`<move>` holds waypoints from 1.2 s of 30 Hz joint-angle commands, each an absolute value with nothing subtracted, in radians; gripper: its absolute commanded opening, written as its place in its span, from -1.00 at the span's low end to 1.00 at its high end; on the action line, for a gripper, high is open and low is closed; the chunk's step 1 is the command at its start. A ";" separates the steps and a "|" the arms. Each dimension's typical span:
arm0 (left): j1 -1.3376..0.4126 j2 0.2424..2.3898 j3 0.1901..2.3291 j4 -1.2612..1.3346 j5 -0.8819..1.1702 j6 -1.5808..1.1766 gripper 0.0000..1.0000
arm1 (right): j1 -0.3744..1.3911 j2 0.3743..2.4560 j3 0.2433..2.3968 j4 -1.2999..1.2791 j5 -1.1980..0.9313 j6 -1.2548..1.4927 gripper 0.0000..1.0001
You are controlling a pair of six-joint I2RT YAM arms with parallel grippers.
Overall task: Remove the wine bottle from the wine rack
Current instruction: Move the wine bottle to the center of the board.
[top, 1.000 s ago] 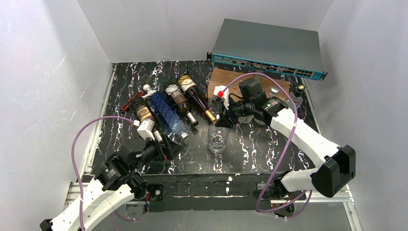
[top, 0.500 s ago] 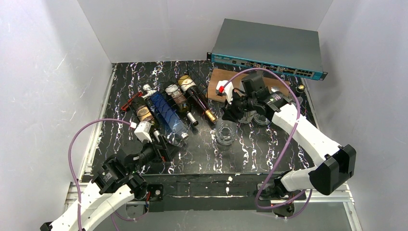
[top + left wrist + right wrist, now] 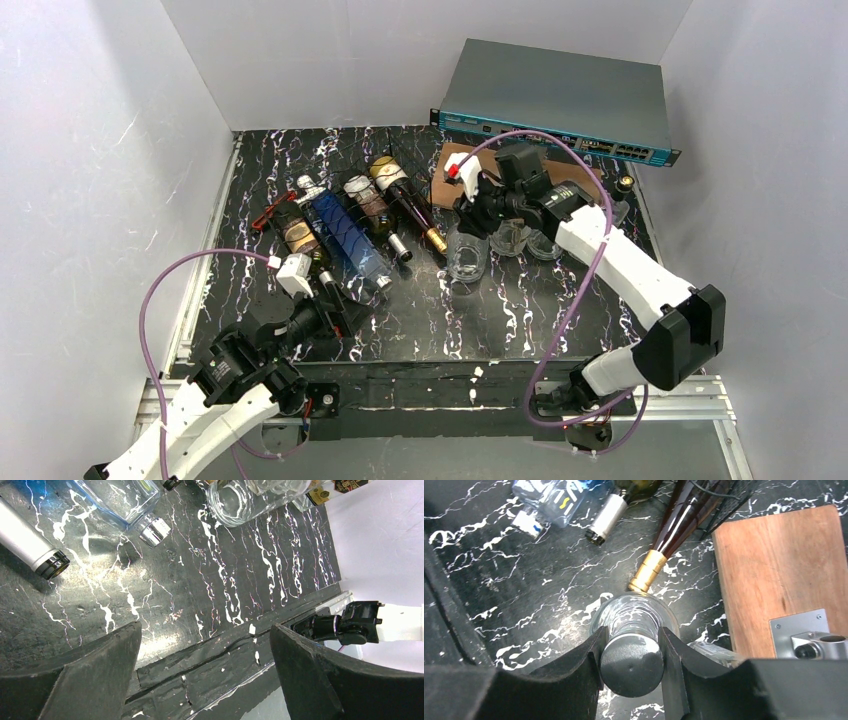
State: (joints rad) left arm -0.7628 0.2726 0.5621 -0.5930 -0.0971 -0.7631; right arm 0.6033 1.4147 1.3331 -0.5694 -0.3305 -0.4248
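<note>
Moved toward the board since a second ago, the bottle is upright, off the rack; right gripper pinches its cap to carry it vertical; left gripper gapes wide, empty, near other bottles.

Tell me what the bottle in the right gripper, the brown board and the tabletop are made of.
The bottle: clear glass, by its see-through, glinting shoulder; dark matte cap, plastic or metal. The board: bare wood, visible grain. The tabletop: glossy black marble-look, white veins; possibly printed.
</note>
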 commanded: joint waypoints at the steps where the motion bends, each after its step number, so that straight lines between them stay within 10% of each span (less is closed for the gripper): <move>1: -0.767 0.263 0.576 -0.612 -0.120 -0.763 0.99 | 0.596 1.420 1.439 -0.379 -0.266 -0.437 -0.97; 29: -0.767 0.259 0.574 -0.623 -0.130 -0.759 0.99 | 0.518 1.536 1.430 -0.114 -0.041 -0.248 -0.85; 36: -0.767 0.253 0.570 -0.622 -0.126 -0.764 0.99 | 0.500 1.501 1.398 -0.105 -0.068 -0.220 -0.10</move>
